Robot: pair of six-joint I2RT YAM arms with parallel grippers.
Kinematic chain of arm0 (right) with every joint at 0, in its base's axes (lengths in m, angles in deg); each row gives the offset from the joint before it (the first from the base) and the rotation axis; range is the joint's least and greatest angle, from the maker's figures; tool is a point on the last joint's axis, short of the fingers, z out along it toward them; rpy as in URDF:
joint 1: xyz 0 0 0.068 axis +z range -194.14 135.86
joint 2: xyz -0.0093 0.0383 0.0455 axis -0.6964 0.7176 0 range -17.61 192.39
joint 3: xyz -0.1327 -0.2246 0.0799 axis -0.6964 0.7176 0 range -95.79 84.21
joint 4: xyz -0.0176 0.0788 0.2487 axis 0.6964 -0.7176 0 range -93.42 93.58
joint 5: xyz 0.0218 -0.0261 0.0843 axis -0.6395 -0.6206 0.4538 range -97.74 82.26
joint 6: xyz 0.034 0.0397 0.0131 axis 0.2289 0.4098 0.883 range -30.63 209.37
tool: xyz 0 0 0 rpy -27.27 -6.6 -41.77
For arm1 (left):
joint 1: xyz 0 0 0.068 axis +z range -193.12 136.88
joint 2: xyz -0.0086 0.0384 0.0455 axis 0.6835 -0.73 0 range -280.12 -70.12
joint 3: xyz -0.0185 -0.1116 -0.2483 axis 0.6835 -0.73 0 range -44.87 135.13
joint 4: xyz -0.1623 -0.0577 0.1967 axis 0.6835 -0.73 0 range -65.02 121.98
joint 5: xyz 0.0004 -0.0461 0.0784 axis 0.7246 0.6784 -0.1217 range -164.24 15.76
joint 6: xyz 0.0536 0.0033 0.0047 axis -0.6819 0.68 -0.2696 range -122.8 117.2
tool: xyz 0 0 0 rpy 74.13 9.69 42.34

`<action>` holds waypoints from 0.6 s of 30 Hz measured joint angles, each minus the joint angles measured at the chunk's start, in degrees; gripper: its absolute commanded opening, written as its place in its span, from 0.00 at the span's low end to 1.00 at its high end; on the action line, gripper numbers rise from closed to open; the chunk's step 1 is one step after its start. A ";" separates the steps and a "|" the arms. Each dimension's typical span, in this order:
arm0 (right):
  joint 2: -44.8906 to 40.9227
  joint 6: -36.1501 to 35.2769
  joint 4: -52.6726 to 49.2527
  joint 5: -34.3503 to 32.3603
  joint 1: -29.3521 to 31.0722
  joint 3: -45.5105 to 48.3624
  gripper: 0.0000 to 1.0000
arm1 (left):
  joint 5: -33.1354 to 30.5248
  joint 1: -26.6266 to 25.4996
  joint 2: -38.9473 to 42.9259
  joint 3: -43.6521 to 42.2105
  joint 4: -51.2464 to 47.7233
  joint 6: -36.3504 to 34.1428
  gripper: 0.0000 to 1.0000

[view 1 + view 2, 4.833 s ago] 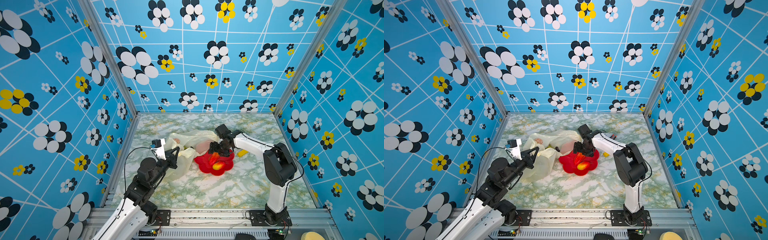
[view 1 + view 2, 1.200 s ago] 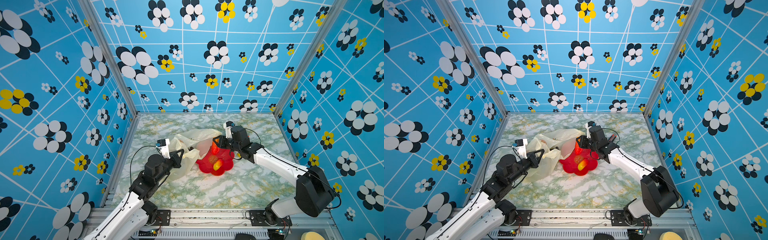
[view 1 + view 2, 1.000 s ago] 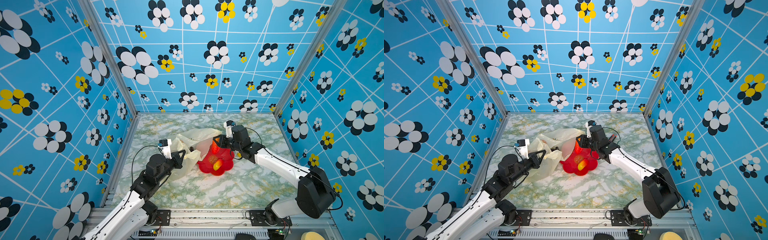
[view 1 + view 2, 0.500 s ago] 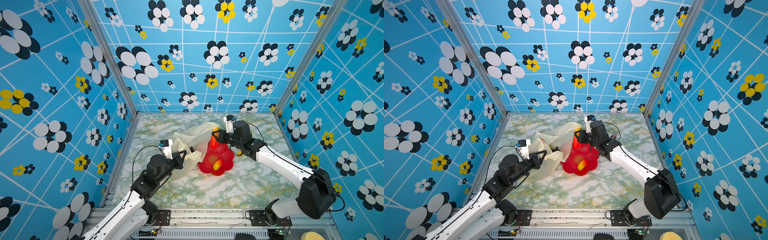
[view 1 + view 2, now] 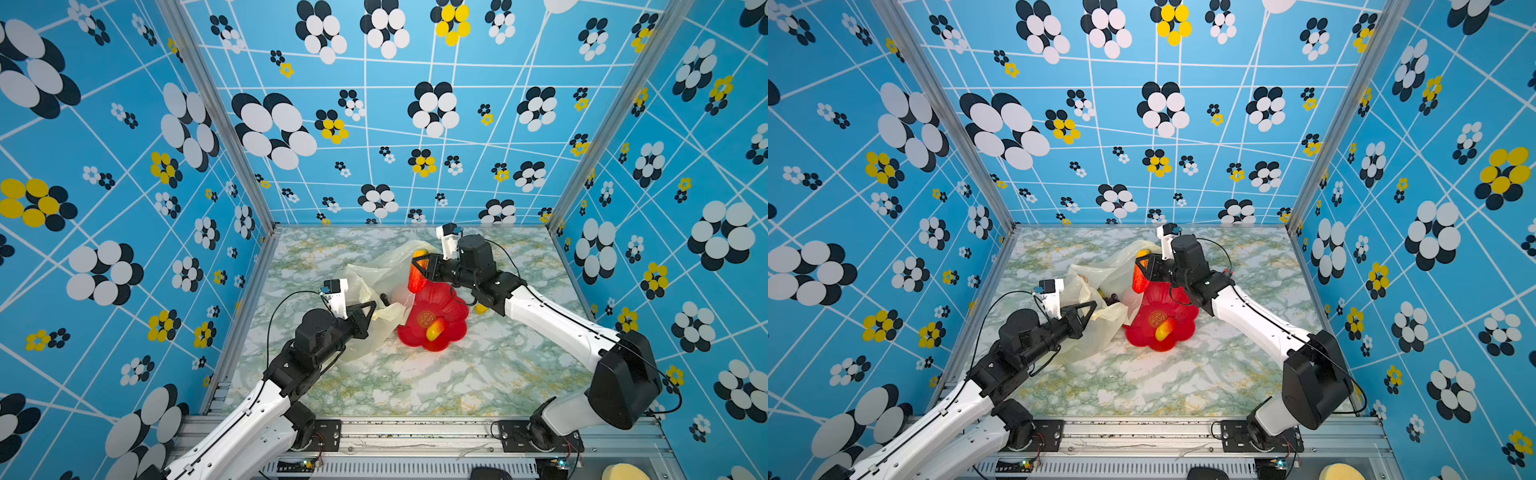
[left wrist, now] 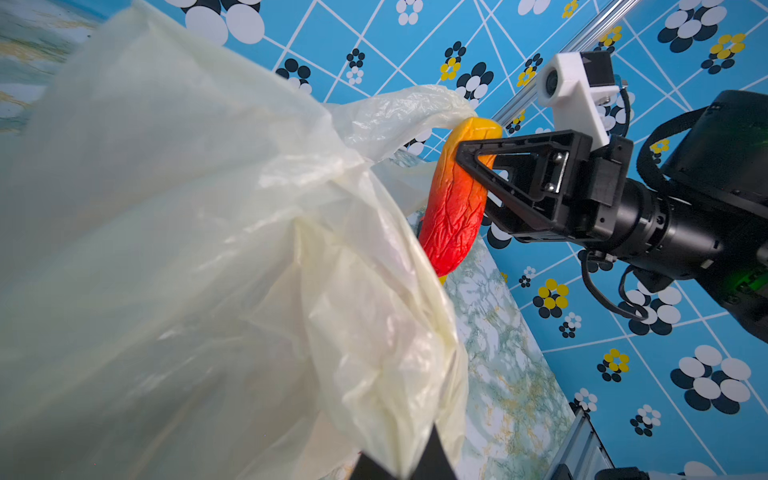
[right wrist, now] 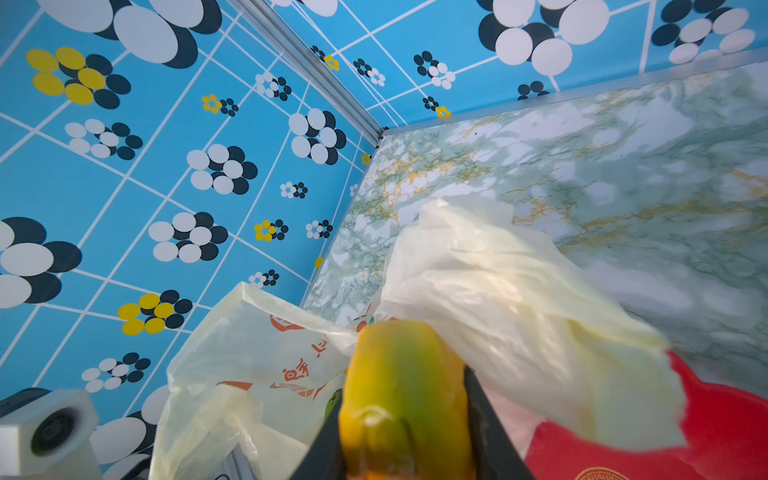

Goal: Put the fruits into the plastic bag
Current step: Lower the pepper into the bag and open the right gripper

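My R gripper (image 5: 420, 266) clamps the long fruit (image 5: 416, 279) crosswise, axis hanging twd the bag (image 5: 365, 277) just below, its rim pinched tight in my L gripper (image 5: 372, 309).

The right tool (image 5: 420, 267) has lifted the red-orange fruit (image 5: 415, 282) off the plate (image 5: 453, 324) to the plastic bag (image 5: 370, 278).

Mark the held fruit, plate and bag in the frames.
held fruit (image 6: 449, 224): left wrist view, on its red lower half.
plate (image 5: 446, 311): in a top view, on the bare red inside.
bag (image 5: 1092, 345): in a top view, on its crumpled near side.
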 measured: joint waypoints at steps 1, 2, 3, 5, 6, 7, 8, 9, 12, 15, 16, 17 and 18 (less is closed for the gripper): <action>1.05 0.37 0.15 0.17 0.74 -0.61 0.22 | 0.02 -0.11 -0.04 0.00 -0.04 0.02 0.00; 2.03 0.63 0.31 0.31 1.44 -1.22 0.22 | 0.02 -0.20 -0.07 0.00 -0.07 0.00 0.00; 2.91 0.83 0.44 0.46 2.05 -1.84 0.22 | 0.02 -0.31 -0.07 0.00 -0.07 0.00 0.00; 4.87 1.36 0.79 0.87 3.30 -3.19 0.22 | 0.00 -0.39 0.00 0.00 -0.11 0.00 0.00; 5.64 1.73 1.05 1.22 3.76 -3.69 0.22 | 0.00 -0.42 0.11 0.00 -0.13 0.00 0.00; 6.56 1.99 1.38 1.53 4.26 -4.26 0.22 | -0.02 -0.42 0.31 0.00 -0.13 0.00 0.00; 7.43 2.36 1.62 1.86 4.70 -4.83 0.22 | -0.04 -0.42 0.57 0.00 -0.13 0.00 0.00; 8.22 2.62 1.79 2.08 5.07 -5.31 0.22 | -0.09 -0.42 0.90 0.00 -0.13 -0.02 0.00; 10.69 3.89 2.32 3.28 6.10 -6.23 0.26 | -0.31 -0.42 2.12 0.00 -0.22 -0.07 0.00; 13.07 4.94 2.86 4.52 7.08 -6.49 0.31 | -0.94 -0.42 3.58 0.00 -0.79 -0.22 0.00; 13.55 5.11 2.86 4.92 7.34 -6.49 0.31 | -1.16 -0.42 4.07 0.00 -0.96 -0.24 0.00; 14.12 5.20 2.84 5.29 7.65 -6.56 0.32 | -1.44 -0.42 4.59 -0.04 -1.11 -0.26 0.00; 14.58 5.33 2.86 5.66 7.91 -6.64 0.33 | -1.73 -0.42 5.07 -0.11 -1.22 -0.28 0.00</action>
